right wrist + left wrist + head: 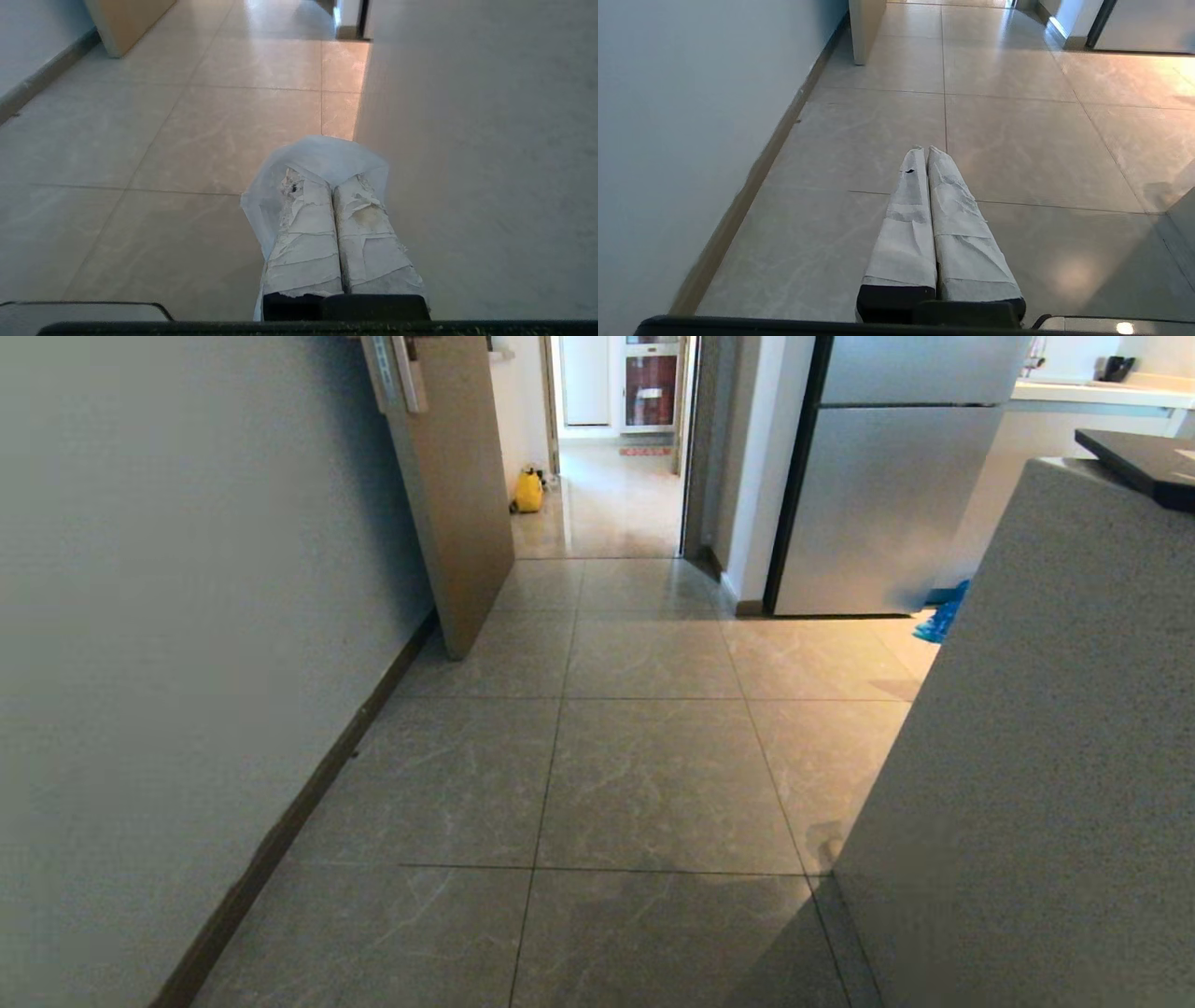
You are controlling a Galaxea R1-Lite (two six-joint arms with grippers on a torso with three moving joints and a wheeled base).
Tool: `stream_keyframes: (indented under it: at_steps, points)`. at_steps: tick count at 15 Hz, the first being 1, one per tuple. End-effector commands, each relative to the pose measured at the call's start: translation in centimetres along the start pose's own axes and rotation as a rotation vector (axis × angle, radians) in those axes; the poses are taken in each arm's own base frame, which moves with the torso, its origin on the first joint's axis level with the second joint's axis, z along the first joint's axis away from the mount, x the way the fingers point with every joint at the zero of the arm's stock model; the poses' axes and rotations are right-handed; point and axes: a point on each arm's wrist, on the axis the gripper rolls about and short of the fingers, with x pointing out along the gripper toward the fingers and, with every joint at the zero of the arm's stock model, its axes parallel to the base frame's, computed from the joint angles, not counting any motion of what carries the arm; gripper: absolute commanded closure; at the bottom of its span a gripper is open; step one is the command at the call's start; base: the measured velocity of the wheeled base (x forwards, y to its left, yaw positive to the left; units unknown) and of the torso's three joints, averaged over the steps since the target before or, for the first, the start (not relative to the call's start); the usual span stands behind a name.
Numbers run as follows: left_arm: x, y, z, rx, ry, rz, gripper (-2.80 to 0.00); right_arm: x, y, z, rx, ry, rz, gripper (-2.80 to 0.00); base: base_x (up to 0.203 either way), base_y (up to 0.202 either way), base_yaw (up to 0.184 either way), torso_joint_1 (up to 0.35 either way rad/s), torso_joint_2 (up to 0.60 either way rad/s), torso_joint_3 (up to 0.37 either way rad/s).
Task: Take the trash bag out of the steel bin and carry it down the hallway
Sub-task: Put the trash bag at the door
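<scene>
The thin white translucent trash bag point(322, 156) is draped over and beside the tips of my right gripper point(331, 179), whose paper-taped fingers are pressed together on the plastic. It hangs low over the hallway point(644, 775) floor of glossy beige-grey tiles. My left gripper point(927, 150) is shut with nothing in it, also low above the tiles. Neither arm shows in the head view. The steel bin is out of view.
A cream wall point(168, 616) with dark baseboard runs along the left. An open brown door point(457, 495) leans from it ahead. A speckled grey counter side point(1027, 756) stands close on the right, with a steel fridge point(887, 495) and blue plastic point(943, 616) beyond. A yellow object point(528, 491) sits by the far doorway.
</scene>
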Motion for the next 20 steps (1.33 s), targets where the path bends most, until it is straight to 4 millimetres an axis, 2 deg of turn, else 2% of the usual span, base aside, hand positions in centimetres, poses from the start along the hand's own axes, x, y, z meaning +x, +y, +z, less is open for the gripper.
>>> stream_keyframes:
  at_steps: [1,16,20]
  points:
    - [0.0,0.0,0.01,0.0,-0.001,0.0,0.0,0.01,0.0,0.01,-0.001,0.0,0.001,0.0,0.0,0.0,0.0,0.0,0.0,0.0]
    - [0.0,0.0,0.01,0.0,-0.001,0.0,0.0,0.01,0.0,0.01,-0.001,0.0,0.001,0.0,0.0,0.0,0.0,0.0,0.0,0.0]
    - [0.0,0.0,0.01,0.0,-0.001,0.0,0.0,0.01,0.0,0.01,-0.001,0.0,0.001,0.0,0.148,0.0,-0.002,0.001,0.0,0.005]
